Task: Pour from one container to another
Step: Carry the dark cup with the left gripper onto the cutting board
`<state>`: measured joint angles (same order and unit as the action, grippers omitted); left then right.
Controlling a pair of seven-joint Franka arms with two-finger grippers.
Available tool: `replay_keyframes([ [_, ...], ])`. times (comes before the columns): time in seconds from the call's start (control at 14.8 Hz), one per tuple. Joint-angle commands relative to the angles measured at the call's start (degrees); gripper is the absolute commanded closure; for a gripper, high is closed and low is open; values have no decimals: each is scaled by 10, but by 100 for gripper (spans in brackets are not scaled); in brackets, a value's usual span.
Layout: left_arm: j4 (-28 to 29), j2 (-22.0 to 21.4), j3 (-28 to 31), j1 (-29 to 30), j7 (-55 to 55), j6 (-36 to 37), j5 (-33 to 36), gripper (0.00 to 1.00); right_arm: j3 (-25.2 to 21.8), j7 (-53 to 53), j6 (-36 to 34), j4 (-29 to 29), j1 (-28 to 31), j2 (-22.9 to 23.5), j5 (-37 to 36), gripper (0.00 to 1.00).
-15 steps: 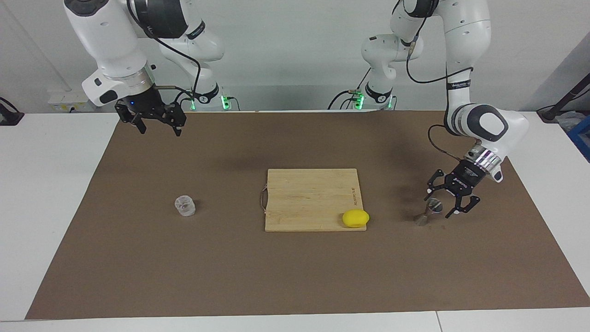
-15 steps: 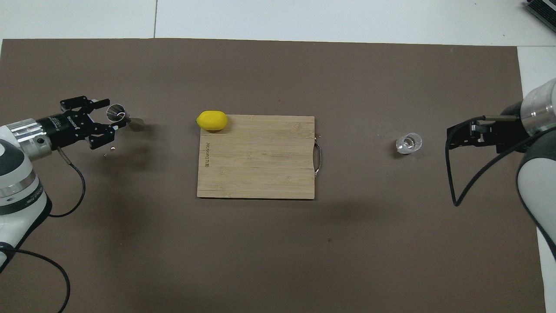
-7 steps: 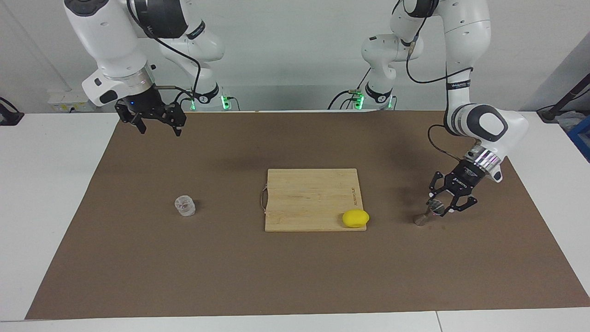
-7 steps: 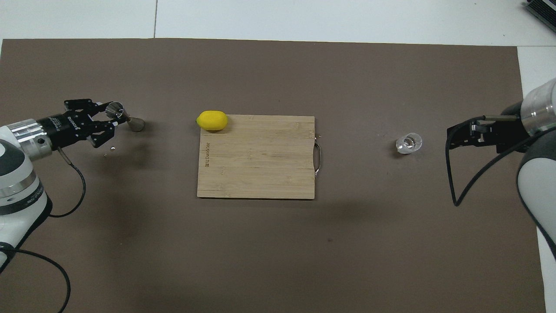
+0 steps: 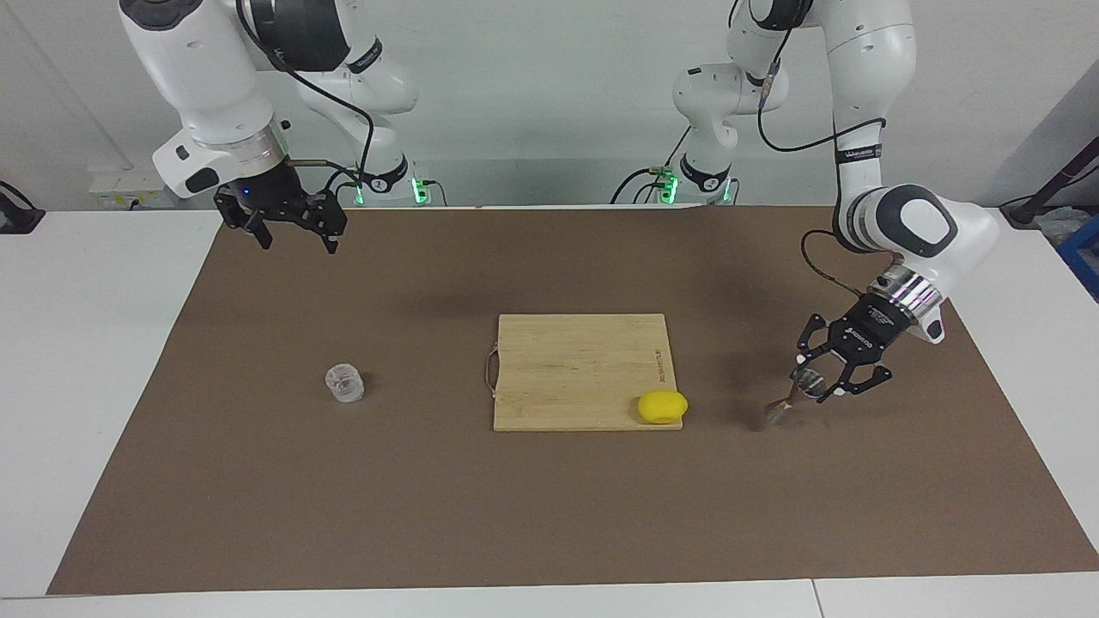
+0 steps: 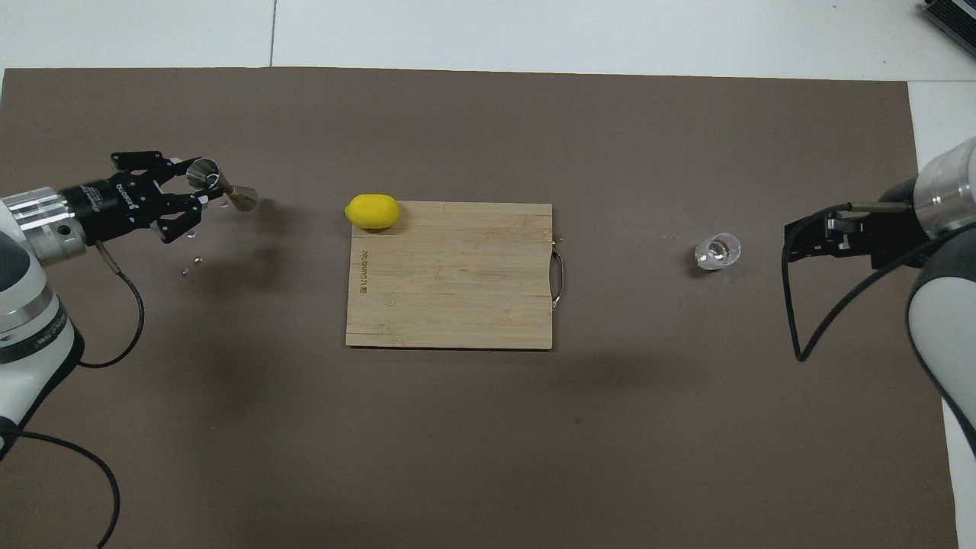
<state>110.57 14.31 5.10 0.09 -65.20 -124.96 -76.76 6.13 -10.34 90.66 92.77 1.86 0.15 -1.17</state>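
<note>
Your rig: two white Franka arms, black joints.
Black linked-finger grippers on silver wrist rings, loose black cables, green base lights.

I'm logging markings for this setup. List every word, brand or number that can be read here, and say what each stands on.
Cutting board: a short branded mark runs along the edge at the left arm's end, too small to read.
Left tool: white lettering on its black body, too blurred to read.
Left arm: a small printed band, unreadable.
Right arm: a small printed band, unreadable.
</note>
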Motion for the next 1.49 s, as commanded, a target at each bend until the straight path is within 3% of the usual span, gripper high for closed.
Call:
replay_keyframes([
  [0.0,-3,-21,-16,-39,-4,6,2,100,2,13,-3,4,6,-7,3,1],
  [0.27,-12,-24,-17,-134,-3,-19,-5,100,2,13,-3,4,7,-7,3,1],
  [0.68,-5,-14,-19,-274,-4,-169,-95,100,2,13,-3,4,7,-7,3,1],
  [0.88,-3,-2,-19,-344,-5,-259,-108,100,2,13,-3,4,7,-7,3,1],
  [1.42,-5,44,-19,-401,-5,-306,-138,100,2,13,-3,4,7,-7,3,1],
])
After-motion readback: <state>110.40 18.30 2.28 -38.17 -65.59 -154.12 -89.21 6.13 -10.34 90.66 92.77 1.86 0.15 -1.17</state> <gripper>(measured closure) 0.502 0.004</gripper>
